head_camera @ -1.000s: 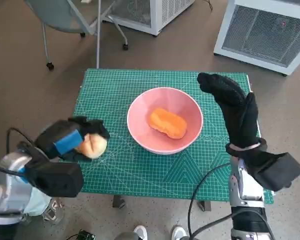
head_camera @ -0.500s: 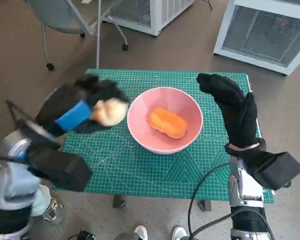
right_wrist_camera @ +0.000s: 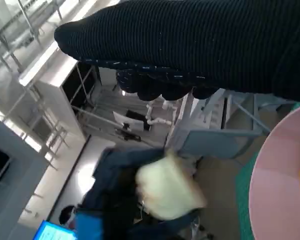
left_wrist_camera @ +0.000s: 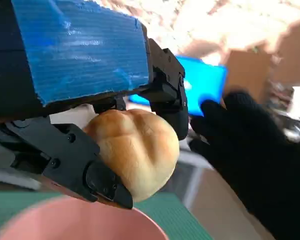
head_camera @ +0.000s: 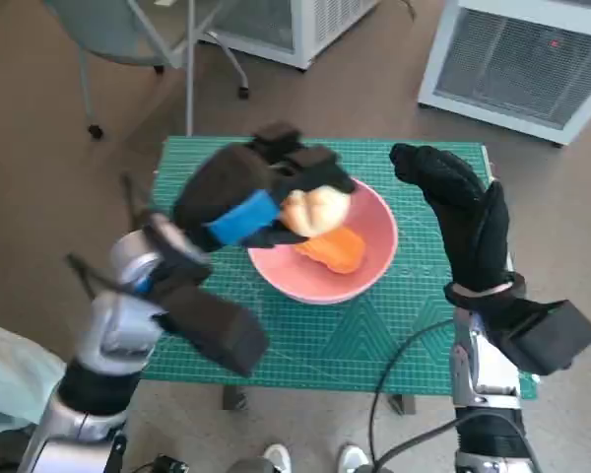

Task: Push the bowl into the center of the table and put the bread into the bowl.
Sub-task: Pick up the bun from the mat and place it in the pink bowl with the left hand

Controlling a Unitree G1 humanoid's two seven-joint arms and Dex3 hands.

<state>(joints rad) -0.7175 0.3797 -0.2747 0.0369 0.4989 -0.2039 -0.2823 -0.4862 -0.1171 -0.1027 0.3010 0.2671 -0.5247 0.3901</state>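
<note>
A brown floor (head_camera: 39, 197) is lying all around the small table. A green mat (head_camera: 394, 325) is covering the table top. A grey chair (head_camera: 128, 30) on wheels is standing behind the table. Two white boxes with grilles (head_camera: 522, 59) are sitting on the floor at the back.

Bread roll (head_camera: 315, 210) over the bowl (head_camera: 374, 274), right hand (head_camera: 463, 217) beside.
</note>
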